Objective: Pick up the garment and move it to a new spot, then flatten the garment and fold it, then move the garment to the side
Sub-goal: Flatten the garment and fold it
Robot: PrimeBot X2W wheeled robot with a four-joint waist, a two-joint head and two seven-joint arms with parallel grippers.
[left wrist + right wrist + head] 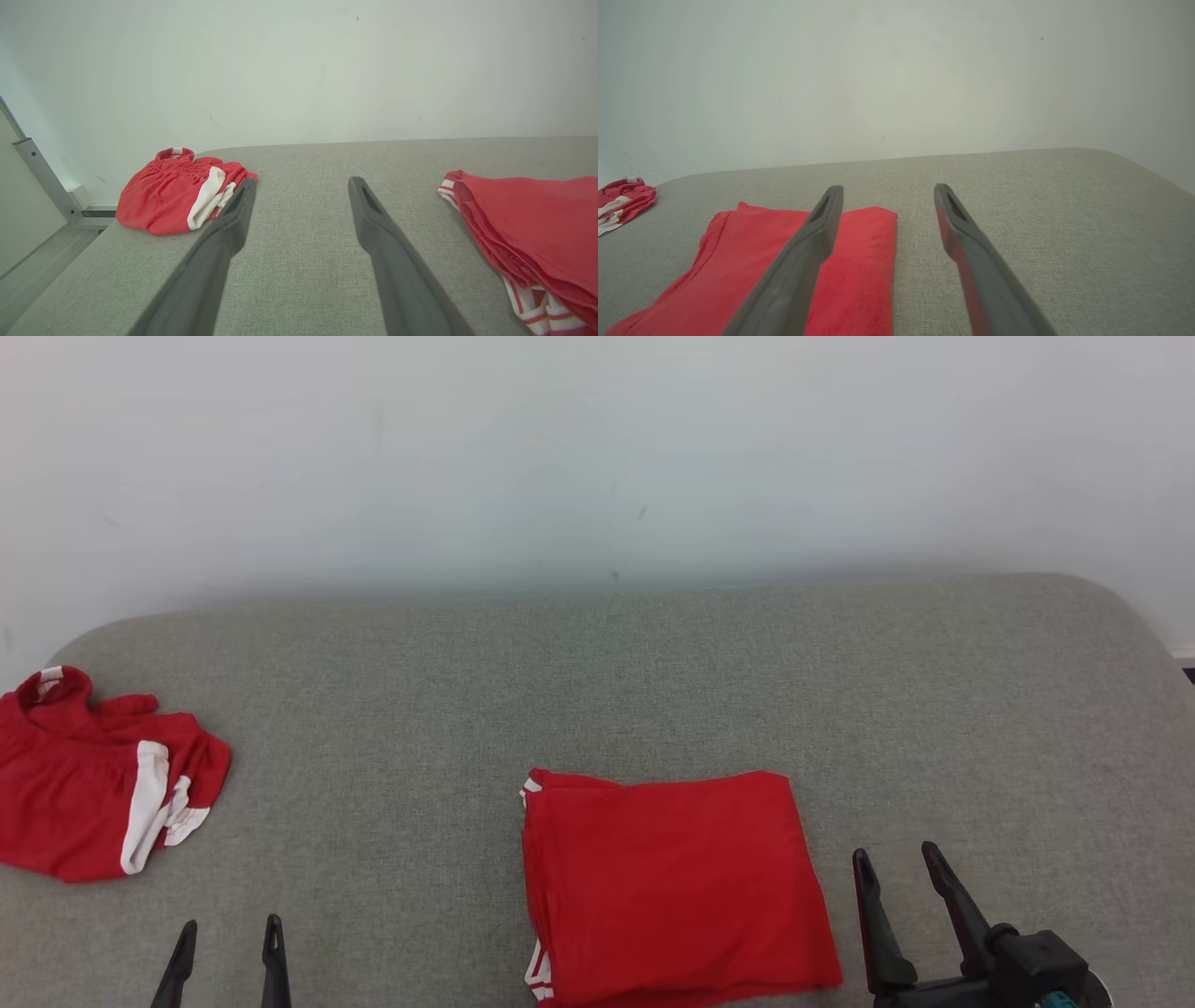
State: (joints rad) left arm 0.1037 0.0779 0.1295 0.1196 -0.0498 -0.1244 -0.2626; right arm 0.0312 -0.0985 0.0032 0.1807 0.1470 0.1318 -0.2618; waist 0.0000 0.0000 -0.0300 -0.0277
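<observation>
A red garment (672,882) lies folded into a flat rectangle near the front middle of the grey surface, with white-striped edges at its left side; it also shows in the left wrist view (532,233) and the right wrist view (784,270). My right gripper (896,863) stands open just right of the garment's right edge, holding nothing; in its wrist view (887,191) the left finger overlaps the cloth. My left gripper (229,933) is open at the lower left, well left of the garment, with bare surface between its fingers (301,184).
A second red garment with white trim (93,784) lies crumpled at the far left edge of the grey padded surface (597,691). A pale wall rises behind. In the left wrist view a metal frame (42,177) stands beyond the surface's left end.
</observation>
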